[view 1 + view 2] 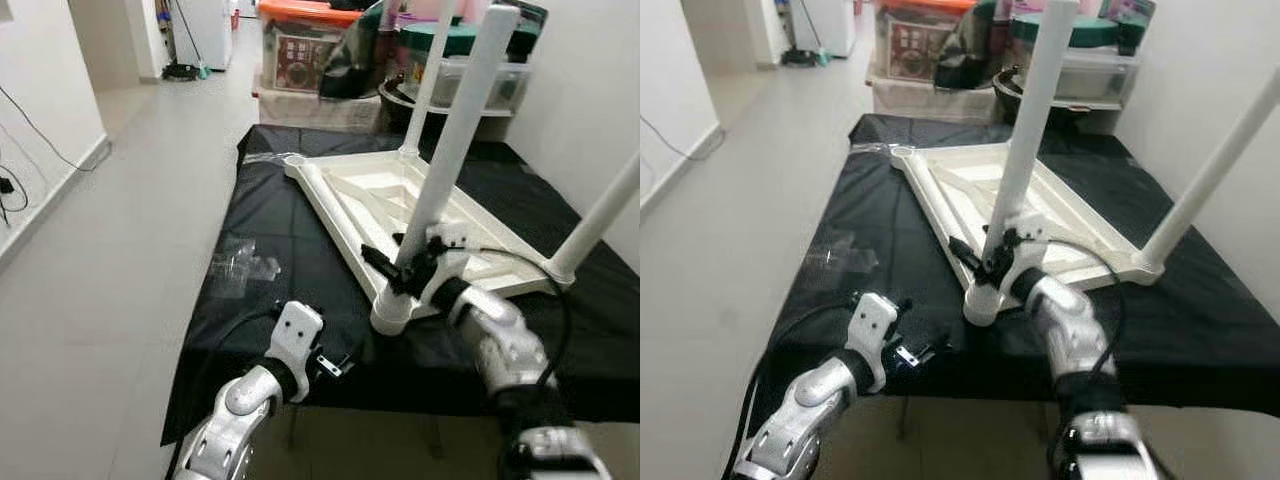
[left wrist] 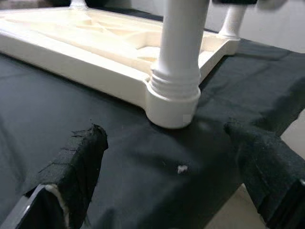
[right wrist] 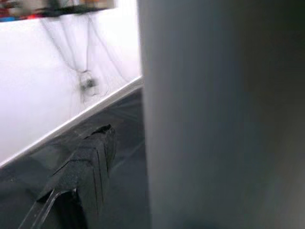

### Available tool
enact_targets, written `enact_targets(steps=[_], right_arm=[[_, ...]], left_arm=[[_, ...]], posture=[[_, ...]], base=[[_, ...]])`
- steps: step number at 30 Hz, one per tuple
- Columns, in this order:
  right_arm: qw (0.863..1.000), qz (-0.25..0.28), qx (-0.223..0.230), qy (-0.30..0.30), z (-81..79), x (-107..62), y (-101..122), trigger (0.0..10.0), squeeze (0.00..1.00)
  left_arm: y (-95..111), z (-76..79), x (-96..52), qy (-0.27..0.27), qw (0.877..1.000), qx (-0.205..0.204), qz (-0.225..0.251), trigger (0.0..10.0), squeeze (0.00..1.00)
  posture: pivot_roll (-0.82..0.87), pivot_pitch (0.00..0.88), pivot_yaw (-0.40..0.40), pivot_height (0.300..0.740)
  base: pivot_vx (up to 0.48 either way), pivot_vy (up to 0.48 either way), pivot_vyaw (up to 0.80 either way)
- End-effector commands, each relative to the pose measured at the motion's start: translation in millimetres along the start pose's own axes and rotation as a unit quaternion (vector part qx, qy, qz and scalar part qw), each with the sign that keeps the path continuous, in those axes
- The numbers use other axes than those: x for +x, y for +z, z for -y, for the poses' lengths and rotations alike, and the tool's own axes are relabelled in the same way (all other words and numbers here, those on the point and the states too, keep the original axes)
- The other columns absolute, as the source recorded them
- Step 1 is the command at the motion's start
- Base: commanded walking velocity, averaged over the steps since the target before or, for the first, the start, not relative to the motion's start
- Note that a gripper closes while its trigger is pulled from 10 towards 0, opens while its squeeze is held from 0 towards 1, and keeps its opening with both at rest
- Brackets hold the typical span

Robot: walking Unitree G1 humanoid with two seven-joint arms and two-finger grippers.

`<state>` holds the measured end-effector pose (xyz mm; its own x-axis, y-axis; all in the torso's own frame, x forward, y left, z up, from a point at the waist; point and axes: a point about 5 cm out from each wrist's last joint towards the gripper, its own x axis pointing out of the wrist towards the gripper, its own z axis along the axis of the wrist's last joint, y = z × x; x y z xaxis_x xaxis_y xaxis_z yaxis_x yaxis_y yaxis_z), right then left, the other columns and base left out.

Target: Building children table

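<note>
A white children's table [image 1: 345, 195] lies upside down on a black cloth [image 1: 270, 215]. Three white legs stand up from its corners; the near leg [image 1: 452, 160] sits in its corner socket [image 2: 174, 100]. My right gripper [image 1: 398, 263] is low on this near leg, open, with the leg between its fingers. One finger [image 3: 88, 164] stands a little apart from the leg [image 3: 219, 114]. My left gripper [image 1: 335, 362] is at the cloth's front edge, just left of the socket. It is open with nothing between its fingers [image 2: 76, 167].
Strips of clear tape lie on the cloth's left side. Storage boxes [image 1: 300, 50] and a black bag are stacked beyond the far end. A white wall runs close along the right. Bare grey floor [image 1: 130, 220] stretches to the left.
</note>
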<state>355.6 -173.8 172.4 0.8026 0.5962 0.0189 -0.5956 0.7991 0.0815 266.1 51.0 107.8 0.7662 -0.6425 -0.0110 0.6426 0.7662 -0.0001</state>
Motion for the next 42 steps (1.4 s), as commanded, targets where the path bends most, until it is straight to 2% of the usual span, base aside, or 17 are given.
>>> enact_targets(steps=[1, 7, 15, 16, 21, 23, 24, 26, 29, 31, 32, 33, 34, 36, 37, 38, 42], right_arm=[[0.994, -0.023, 0.028, 0.107, -13.8, 9.8, -0.2, 10.0, 0.00], [0.967, -0.051, 0.050, 0.245, -28.6, 10.9, -0.3, 10.0, 0.00], [0.945, -0.049, 0.050, 0.321, -36.9, 11.9, 5.1, 9.8, 0.00], [0.951, -0.046, 0.030, 0.304, -37.2, 16.5, 3.9, 0.0, 0.00], [0.980, -0.034, 0.007, 0.196, -27.4, 23.1, -0.3, 0.0, 0.00], [0.999, -0.017, -0.005, 0.047, -11.4, 20.1, -5.0, 0.0, 0.00], [0.999, -0.017, -0.005, 0.047, -11.4, 20.1, -5.0, 0.0, 0.00], [0.997, 0.002, 0.006, -0.082, 1.3, 8.7, -9.1, 0.0, 0.00], [0.993, 0.007, 0.011, -0.115, 3.4, 4.0, -10.3, 0.0, 0.00], [0.960, 0.022, 0.017, -0.278, 9.5, -16.5, -14.7, 0.0, 0.00], [0.960, 0.022, 0.017, -0.278, 9.5, -16.5, -14.7, 0.0, 0.00], [0.933, 0.026, 0.015, -0.358, 11.2, -28.5, -16.1, 0.0, 0.00], [0.933, 0.026, 0.015, -0.358, 11.2, -28.5, -16.1, 0.0, 0.00], [0.865, 0.044, 0.018, -0.500, 1.5, -49.4, -17.7, 0.0, 0.00], [0.865, 0.044, 0.018, -0.500, 1.5, -49.4, -17.7, 0.0, 0.00], [0.834, 0.051, 0.031, -0.548, -7.8, -53.5, -18.9, 0.0, 0.00], [0.810, 0.055, 0.054, -0.581, -20.7, -50.4, -21.1, 0.0, 0.00]], left_arm=[[1.7, 5.0, -3.7, -0.011, 1.000, 0.009, -0.004, 10.0, 0.00], [1.5, 9.1, -14.5, -0.013, 1.000, 0.008, -0.009, 10.0, 0.00], [2.2, 9.9, -23.3, -0.009, 1.000, 0.006, -0.015, 10.0, 0.00], [3.1, 9.6, -25.1, -0.005, 1.000, 0.005, -0.016, 10.0, 0.00], [4.1, 8.7, -23.9, -0.004, 1.000, 0.006, -0.017, 10.0, 0.00], [3.8, 7.5, -21.5, -0.004, 1.000, 0.006, -0.019, 10.0, 0.00], [3.8, 7.5, -21.5, -0.004, 1.000, 0.006, -0.019, 10.0, 0.00], [3.8, 7.2, -20.2, -0.006, 1.000, 0.006, -0.019, 10.0, 0.00], [3.9, 7.1, -20.1, -0.006, 1.000, 0.006, -0.020, 10.0, 0.00], [3.7, 6.1, -19.1, -0.008, 1.000, 0.006, -0.021, 10.0, 0.00], [3.7, 6.1, -19.1, -0.008, 1.000, 0.006, -0.021, 10.0, 0.00], [3.5, 5.7, -18.5, -0.010, 1.000, 0.007, -0.022, 10.0, 0.00], [3.5, 5.7, -18.5, -0.010, 1.000, 0.007, -0.022, 10.0, 0.00], [3.5, 4.9, -16.5, -0.013, 1.000, 0.008, -0.023, 10.0, 0.00], [3.5, 4.9, -16.5, -0.013, 1.000, 0.008, -0.023, 10.0, 0.00], [3.2, 4.3, -15.1, -0.014, 1.000, 0.009, -0.024, 10.0, 0.00], [3.0, 3.2, -13.2, -0.013, 1.000, 0.010, -0.024, 10.0, 0.00]], posture=[[0.19, 0.000, -0.134, 0.740], [0.23, 0.000, -0.146, 0.740], [0.24, 0.000, -0.152, 0.740], [0.24, 0.000, -0.153, 0.740], [0.23, 0.000, -0.146, 0.740], [0.22, 0.000, -0.135, 0.740], [0.22, 0.000, -0.135, 0.740], [0.21, 0.000, -0.124, 0.740], [0.21, 0.000, -0.124, 0.740], [0.19, 0.000, -0.111, 0.740], [0.19, 0.000, -0.111, 0.740], [0.19, 0.000, -0.106, 0.740], [0.19, 0.000, -0.106, 0.740], [0.18, 0.000, -0.101, 0.740], [0.18, 0.000, -0.101, 0.740], [0.18, 0.000, -0.099, 0.740], [0.18, 0.000, -0.103, 0.740]], base=[[0.000, 0.000, 0.00], [0.000, 0.000, 0.00], [0.000, 0.000, 0.00], [0.000, 0.000, 0.00], [0.000, 0.000, 0.00], [0.000, 0.000, 0.00], [0.000, 0.000, 0.00], [0.000, 0.000, 0.00], [0.000, 0.000, 0.00], [0.000, 0.000, 0.00], [0.000, 0.000, 0.00], [0.000, 0.000, 0.00], [0.000, 0.000, 0.00], [0.000, 0.000, 0.00], [0.000, 0.000, 0.00], [0.000, 0.000, 0.00], [0.000, 0.000, 0.00]])
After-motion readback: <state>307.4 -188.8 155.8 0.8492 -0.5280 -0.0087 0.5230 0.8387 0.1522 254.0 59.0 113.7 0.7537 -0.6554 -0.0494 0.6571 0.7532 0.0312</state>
